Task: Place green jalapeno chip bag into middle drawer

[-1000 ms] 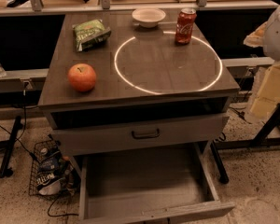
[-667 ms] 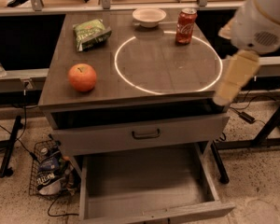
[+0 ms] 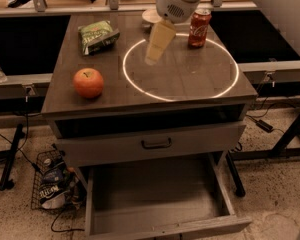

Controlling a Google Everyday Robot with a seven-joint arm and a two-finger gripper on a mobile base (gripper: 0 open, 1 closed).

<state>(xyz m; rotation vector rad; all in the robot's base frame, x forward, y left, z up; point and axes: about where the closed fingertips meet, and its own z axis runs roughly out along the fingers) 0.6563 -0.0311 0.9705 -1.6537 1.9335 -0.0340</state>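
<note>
The green jalapeno chip bag (image 3: 97, 35) lies flat at the back left of the cabinet top. The middle drawer (image 3: 160, 196) is pulled out at the bottom, its grey floor bare. My gripper (image 3: 152, 58) hangs from the white arm over the back middle of the top. It is to the right of the bag and apart from it. Its cream fingers (image 3: 159, 40) point down and left.
A red apple (image 3: 88, 82) sits at the front left of the top. A red soda can (image 3: 199, 27) stands at the back right. A white bowl (image 3: 151, 16) is partly hidden behind the arm. A closed drawer front with a dark handle (image 3: 156, 143) lies above the open drawer.
The arm has swung in from the right edge, leftward across the cabinet top, and the gripper is now over the back middle near the bag.
</note>
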